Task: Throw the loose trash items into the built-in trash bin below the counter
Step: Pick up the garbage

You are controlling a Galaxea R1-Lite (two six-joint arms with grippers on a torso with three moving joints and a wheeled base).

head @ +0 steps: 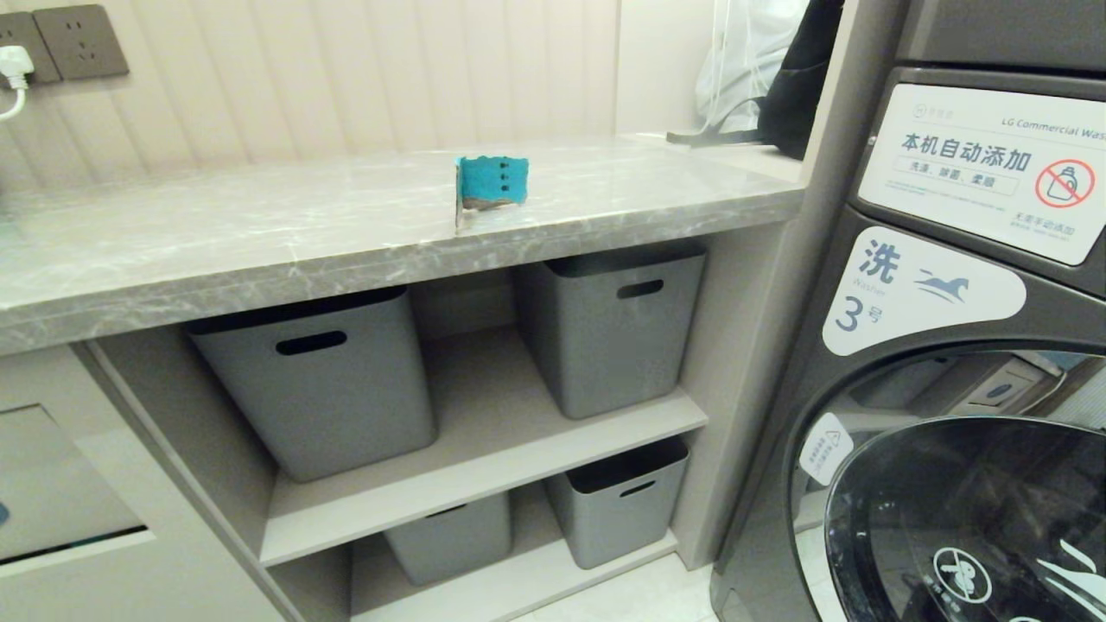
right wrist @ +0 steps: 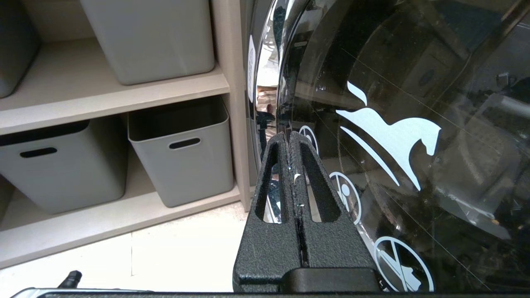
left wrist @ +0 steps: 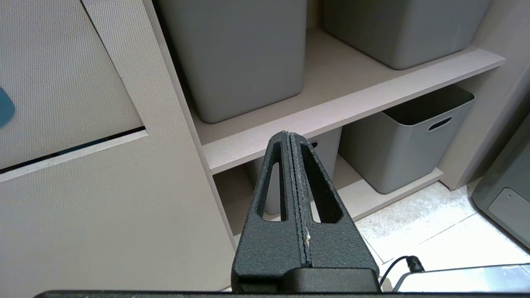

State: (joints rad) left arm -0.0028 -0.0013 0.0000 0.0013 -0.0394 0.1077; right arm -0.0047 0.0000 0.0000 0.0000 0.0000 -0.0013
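One trash item, a small teal-blue cardboard scrap (head: pixel 491 183) with dark dots and a torn brown edge, stands near the front edge of the grey marble-look counter (head: pixel 259 242). The built-in trash bin (head: pixel 52 484) shows as a beige flap at the lower left of the head view; its flap (left wrist: pixel 62 82) also fills one side of the left wrist view. My left gripper (left wrist: pixel 288 135) is shut and empty, low before the shelf unit. My right gripper (right wrist: pixel 288 135) is shut and empty, close to the washer door. Neither arm shows in the head view.
Grey plastic baskets (head: pixel 324 380) (head: pixel 615 324) with slot handles sit on the shelves under the counter, two more (head: pixel 618 501) below. A dark washing machine (head: pixel 950 345) with a glass door stands at the right. A wall socket (head: pixel 78 39) and bags (head: pixel 760 69) are behind.
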